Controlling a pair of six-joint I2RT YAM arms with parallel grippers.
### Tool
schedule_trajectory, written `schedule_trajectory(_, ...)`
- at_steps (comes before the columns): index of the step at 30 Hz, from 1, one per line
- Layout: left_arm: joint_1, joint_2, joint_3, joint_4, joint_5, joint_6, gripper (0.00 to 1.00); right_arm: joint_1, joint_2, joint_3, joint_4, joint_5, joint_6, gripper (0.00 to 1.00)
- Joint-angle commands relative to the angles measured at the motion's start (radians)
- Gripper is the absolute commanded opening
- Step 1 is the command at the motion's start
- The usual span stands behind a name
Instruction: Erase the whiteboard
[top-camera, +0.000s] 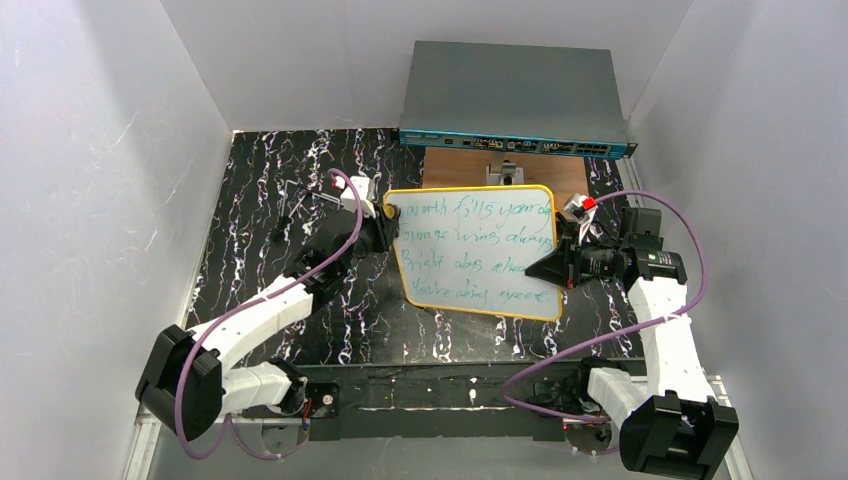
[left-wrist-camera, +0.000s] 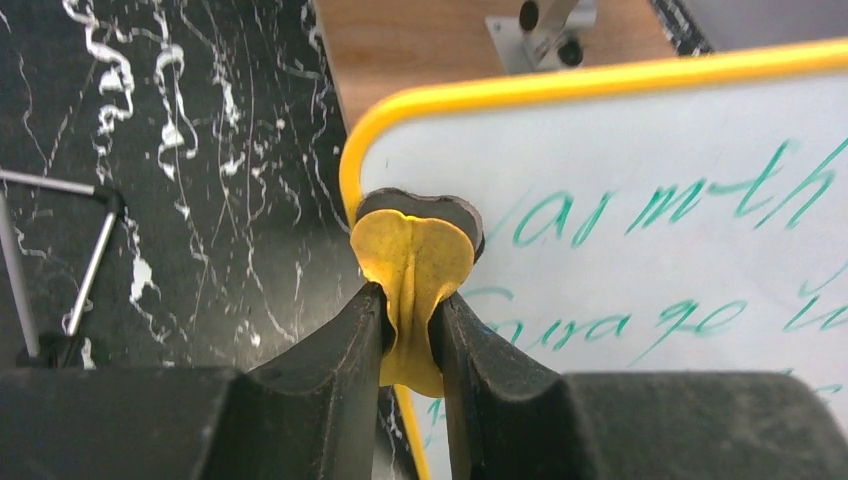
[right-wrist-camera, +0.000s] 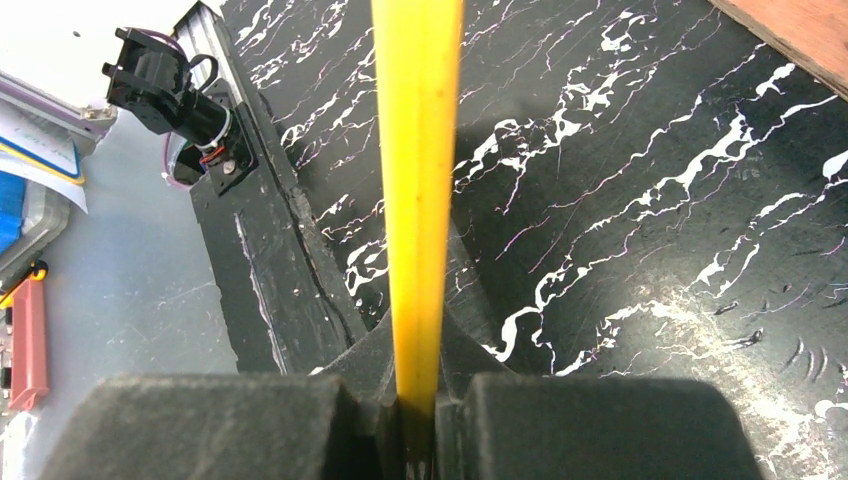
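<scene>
Grips the board (top-camera: 470, 255) by its right rim, tight in the right tool (right-wrist-camera: 418, 395), to keep it steady above the black surface (top-camera: 250, 210), and pinches a yellow pad (left-wrist-camera: 412, 262) in the left tool (left-wrist-camera: 412, 335) at the top left corner, ready to rub off the green words (left-wrist-camera: 660, 200).

The tabletop (top-camera: 450, 345) lies open before the whiteboard (top-camera: 475, 250); a wooden board (top-camera: 455, 168) and grey box (top-camera: 512, 95) stand behind.

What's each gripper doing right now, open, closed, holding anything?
Left gripper: shut on a yellow eraser pad, at a corner of the whiteboard.
Right gripper: shut on the whiteboard's yellow rim.
</scene>
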Motion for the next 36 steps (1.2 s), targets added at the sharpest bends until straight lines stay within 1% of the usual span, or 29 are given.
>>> schedule_trajectory(1, -0.012, -0.033, -0.031, -0.071, 0.007, 0.002, 0.0, 0.009, 0.0, 0.005, 0.01, -0.112, -0.044, 0.01)
schedule_trajectory(6, 0.024, 0.028, 0.08, -0.117, -0.054, 0.002, 0.0, 0.009, -0.007, 0.002, 0.008, -0.108, -0.047, 0.01)
schedule_trajectory(10, 0.053, 0.062, 0.169, -0.154, -0.051, -0.002, 0.0, 0.009, -0.013, 0.001, 0.006, -0.1, -0.051, 0.01)
schedule_trajectory(14, 0.054, 0.084, 0.235, -0.208, -0.046, 0.008, 0.0, 0.009, -0.012, 0.002, 0.005, -0.101, -0.054, 0.01)
schedule_trajectory(17, 0.054, 0.085, 0.22, -0.2, 0.015, 0.015, 0.0, 0.009, -0.012, 0.001, 0.001, -0.103, -0.056, 0.01)
schedule_trajectory(19, 0.053, 0.074, 0.174, -0.163, 0.116, 0.023, 0.0, 0.009, -0.013, 0.002, 0.001, -0.103, -0.058, 0.01)
schedule_trajectory(20, 0.038, 0.066, 0.144, -0.153, 0.195, 0.028, 0.0, 0.009, -0.01, 0.002, 0.0, -0.103, -0.061, 0.01)
schedule_trajectory(22, -0.022, 0.042, 0.114, -0.166, 0.214, 0.051, 0.0, 0.009, -0.007, 0.001, -0.001, -0.103, -0.062, 0.01)
schedule_trajectory(23, -0.045, 0.037, 0.102, -0.172, 0.203, 0.056, 0.0, 0.009, -0.006, 0.002, 0.0, -0.103, -0.062, 0.01)
schedule_trajectory(24, -0.06, 0.038, 0.091, -0.186, 0.161, 0.058, 0.0, 0.009, -0.004, 0.001, -0.001, -0.105, -0.063, 0.01)
schedule_trajectory(25, -0.059, 0.047, 0.099, -0.216, 0.016, 0.045, 0.0, 0.009, -0.004, 0.0, -0.002, -0.104, -0.064, 0.01)
schedule_trajectory(26, -0.042, 0.054, 0.123, -0.248, -0.047, 0.039, 0.0, 0.009, -0.005, -0.001, -0.002, -0.103, -0.065, 0.01)
schedule_trajectory(29, 0.029, 0.034, 0.176, -0.297, -0.114, 0.022, 0.0, 0.008, -0.007, -0.002, -0.004, -0.102, -0.069, 0.01)
schedule_trajectory(33, 0.058, 0.029, 0.203, -0.308, -0.087, 0.038, 0.0, 0.008, -0.009, 0.0, -0.006, -0.103, -0.072, 0.01)
schedule_trajectory(36, 0.059, 0.042, 0.209, -0.276, 0.013, 0.07, 0.0, 0.008, -0.007, 0.0, -0.006, -0.103, -0.073, 0.01)
